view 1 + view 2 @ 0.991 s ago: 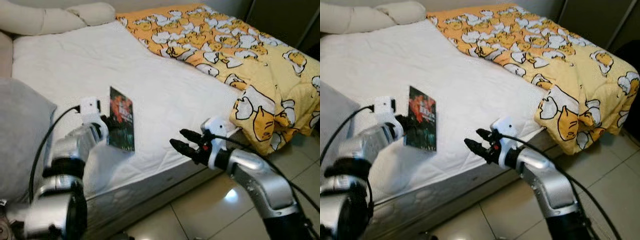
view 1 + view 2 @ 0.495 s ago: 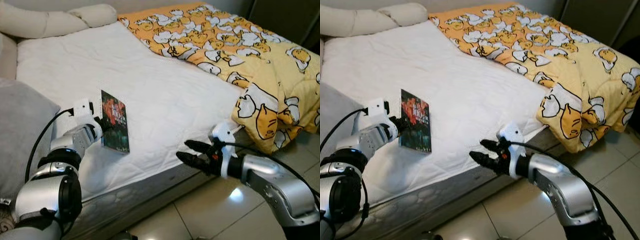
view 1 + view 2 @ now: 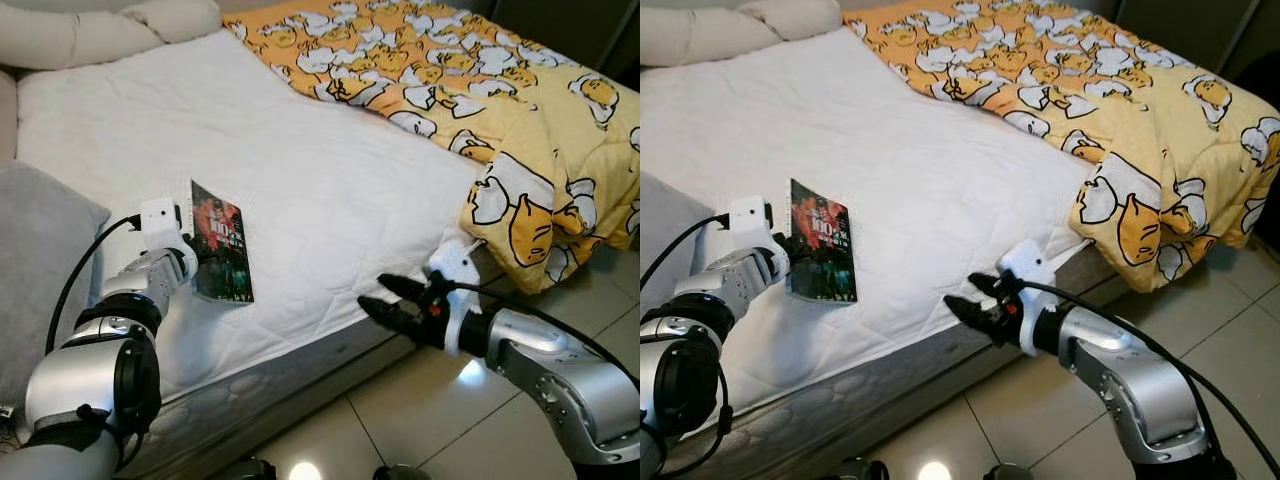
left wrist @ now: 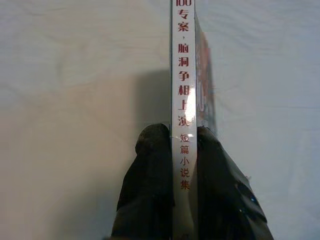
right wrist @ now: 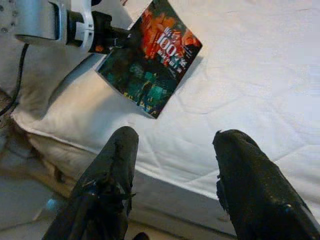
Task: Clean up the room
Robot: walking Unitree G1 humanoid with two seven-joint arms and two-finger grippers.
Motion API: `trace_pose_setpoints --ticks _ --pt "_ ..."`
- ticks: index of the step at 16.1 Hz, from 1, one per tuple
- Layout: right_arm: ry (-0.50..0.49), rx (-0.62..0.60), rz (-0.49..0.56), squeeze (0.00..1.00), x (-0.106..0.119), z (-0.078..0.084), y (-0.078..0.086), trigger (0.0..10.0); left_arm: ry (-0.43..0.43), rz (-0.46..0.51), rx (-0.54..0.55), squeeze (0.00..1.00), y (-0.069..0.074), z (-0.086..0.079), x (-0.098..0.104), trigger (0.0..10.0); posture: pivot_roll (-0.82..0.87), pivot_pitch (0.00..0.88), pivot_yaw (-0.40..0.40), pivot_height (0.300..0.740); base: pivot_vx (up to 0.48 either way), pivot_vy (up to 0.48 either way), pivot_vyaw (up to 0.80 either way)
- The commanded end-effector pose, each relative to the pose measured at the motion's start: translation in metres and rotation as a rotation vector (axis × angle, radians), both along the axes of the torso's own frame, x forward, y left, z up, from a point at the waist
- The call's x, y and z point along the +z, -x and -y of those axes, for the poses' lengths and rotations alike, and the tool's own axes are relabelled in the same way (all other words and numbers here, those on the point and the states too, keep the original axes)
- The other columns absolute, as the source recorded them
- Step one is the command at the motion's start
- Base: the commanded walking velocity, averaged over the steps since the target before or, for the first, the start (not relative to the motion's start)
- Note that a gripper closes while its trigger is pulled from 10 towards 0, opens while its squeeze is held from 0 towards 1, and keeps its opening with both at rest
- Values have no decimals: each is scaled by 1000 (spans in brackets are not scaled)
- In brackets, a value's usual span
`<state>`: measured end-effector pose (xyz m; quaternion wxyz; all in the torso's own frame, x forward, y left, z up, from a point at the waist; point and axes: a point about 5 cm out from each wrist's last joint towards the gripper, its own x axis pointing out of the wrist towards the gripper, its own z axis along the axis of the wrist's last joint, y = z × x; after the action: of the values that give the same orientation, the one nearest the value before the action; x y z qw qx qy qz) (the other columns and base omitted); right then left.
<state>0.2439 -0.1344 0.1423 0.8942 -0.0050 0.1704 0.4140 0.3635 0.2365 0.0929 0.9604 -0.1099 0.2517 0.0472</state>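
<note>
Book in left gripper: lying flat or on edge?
On edge: the book stands upright over the mattress, spine pinched by the left gripper.

— Where do the head's two eyes look from?
— High, facing down at the bed (image 3: 330,180).
— The wrists?
— Left: close on the book (image 4: 184,100). Right: farther, book at 11 o'clock; all share it.
</note>
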Motion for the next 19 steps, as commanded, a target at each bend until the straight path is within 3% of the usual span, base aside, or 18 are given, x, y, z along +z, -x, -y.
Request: trace_pose_setpoints --ticks 1,4,5,7,14,19 --pt "25 -15 5 0 2 1 0 10000 -59 29 -2 0 -5 -3 11 10000 -249 125 49 740 0 0 0" --pt "29 -20 3 0 3 0 2 10000 -93 15 11 0 -4 -9 10 10000 -258 146 47 740 0 0 0" --pt "29 -23 1 0 3 0 3 10000 -93 16 13 376 -4 -9 11 10000 -258 153 47 740 0 0 0" --pt "34 -38 -1 0 3 1 4 10000 -102 14 29 1000 -4 -12 12 10000 -257 163 49 740 0 0 0" --pt "17 -72 18 0 8 4 1 10000 -150 7 73 1000 -2 -21 13 10000 -265 172 55 740 0 0 0" --pt "12 -76 12 0 7 7 0 10000 -257 8 80 1000 0 -35 18 10000 -264 171 58 740 0 0 0"
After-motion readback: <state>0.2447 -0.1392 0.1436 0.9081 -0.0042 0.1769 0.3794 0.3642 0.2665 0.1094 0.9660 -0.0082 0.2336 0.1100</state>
